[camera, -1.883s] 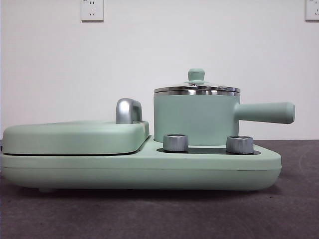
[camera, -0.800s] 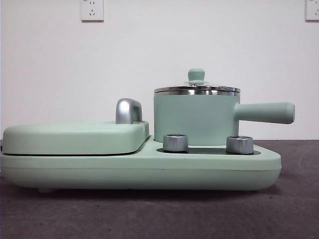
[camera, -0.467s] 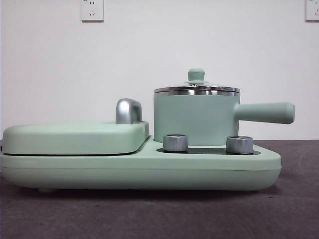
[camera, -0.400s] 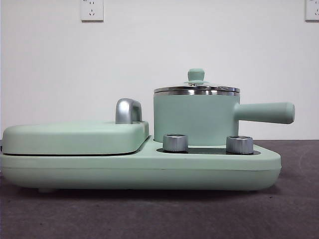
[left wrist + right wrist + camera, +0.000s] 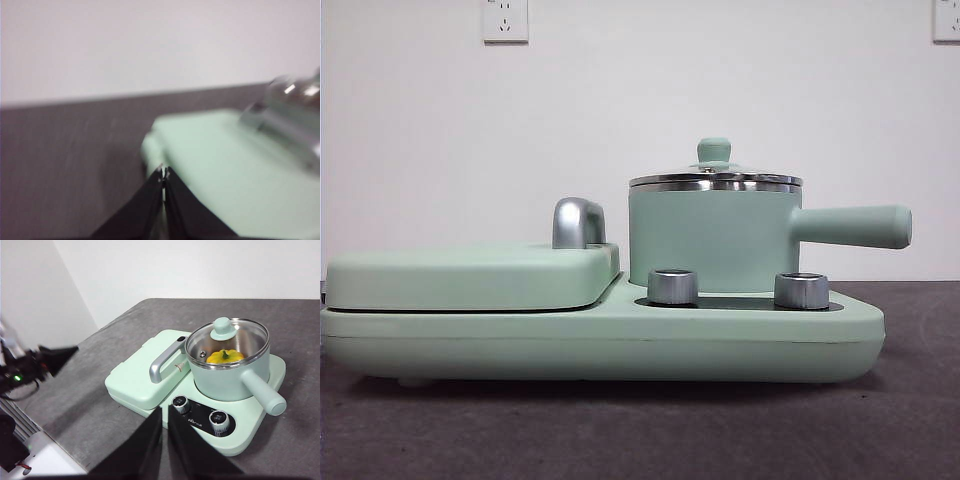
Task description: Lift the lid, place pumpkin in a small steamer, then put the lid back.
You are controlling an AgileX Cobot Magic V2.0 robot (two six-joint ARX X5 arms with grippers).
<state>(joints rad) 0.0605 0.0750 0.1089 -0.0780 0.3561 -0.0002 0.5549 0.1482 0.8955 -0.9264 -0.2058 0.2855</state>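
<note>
Sitting inside the steamer [image 5: 227, 375] under the seated lid [image 5: 226, 335], the pumpkin [image 5: 224, 356] lies at 1 o'clock from the right gripper [image 5: 164, 412], jaws together; left gripper [image 5: 164, 175], also closed, hovers left of the cooker.

1. The front view sits low, level with the table, close to the mint-green cooker base [image 5: 620, 345], facing the white wall.
2. The right wrist view looks down from high and well back, taking in the whole cooker base [image 5: 235, 437] and small steamer [image 5: 227, 372].
3. The left wrist view, blurred, looks from the side at the flat griddle cover [image 5: 225, 170].
4. All three share that cover [image 5: 470, 275].
</note>
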